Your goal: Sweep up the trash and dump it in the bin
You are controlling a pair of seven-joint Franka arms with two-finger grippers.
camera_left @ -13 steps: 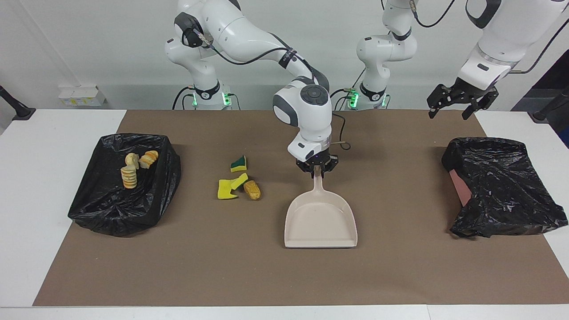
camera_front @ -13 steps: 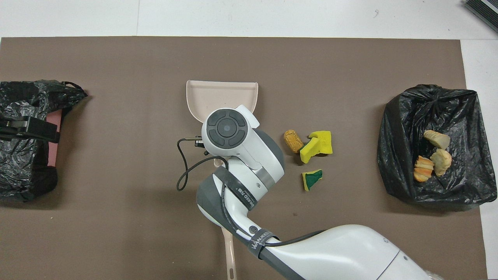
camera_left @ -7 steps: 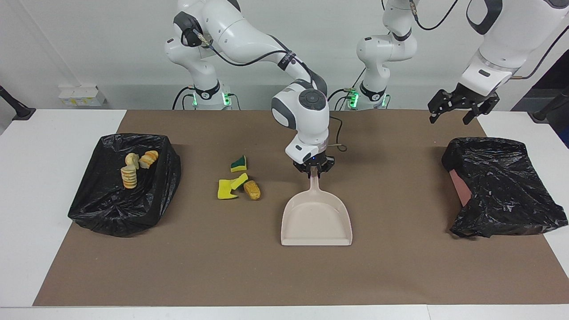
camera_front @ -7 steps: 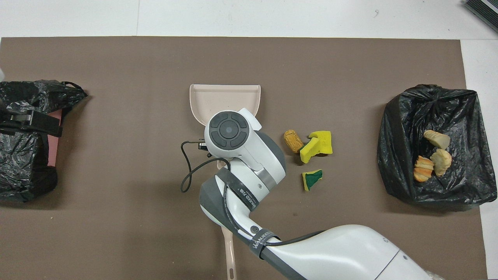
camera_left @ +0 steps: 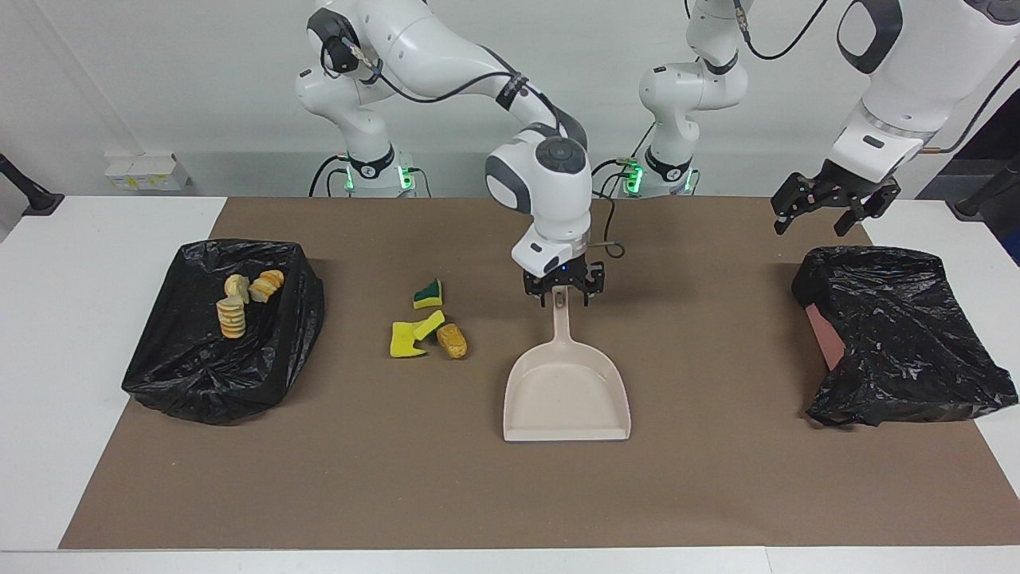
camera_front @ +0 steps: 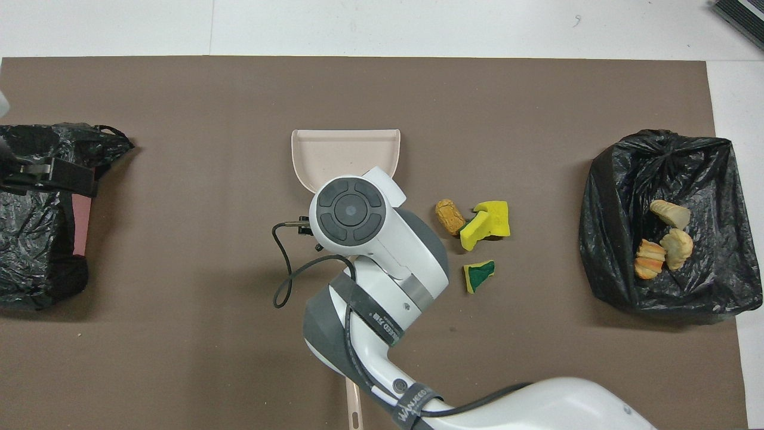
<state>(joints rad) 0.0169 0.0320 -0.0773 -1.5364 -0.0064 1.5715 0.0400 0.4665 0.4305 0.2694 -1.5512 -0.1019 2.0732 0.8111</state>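
Right jaws: spread on the right gripper [camera_left: 563,294], at centre frame in the facing view, risen above the handle of the beige dustpan [camera_left: 566,395], having let it go.
Left jaws: spread and empty on the left gripper [camera_left: 833,207], upper right of the facing view, over the bench edge above the second bag.
Dustpan: flat on the brown mat [camera_left: 717,478], pan empty.
Bin with black bag [camera_left: 183,375]: left of the facing view, holding three pale yellow crumbly chunks [camera_left: 233,317].
Second black bag [camera_left: 900,343]: right of frame, contents hidden.
Loose trash: green-backed piece [camera_left: 428,293], bright yellow pieces [camera_left: 408,338], orange-brown lump [camera_left: 453,341], on the mat between bin and dustpan.
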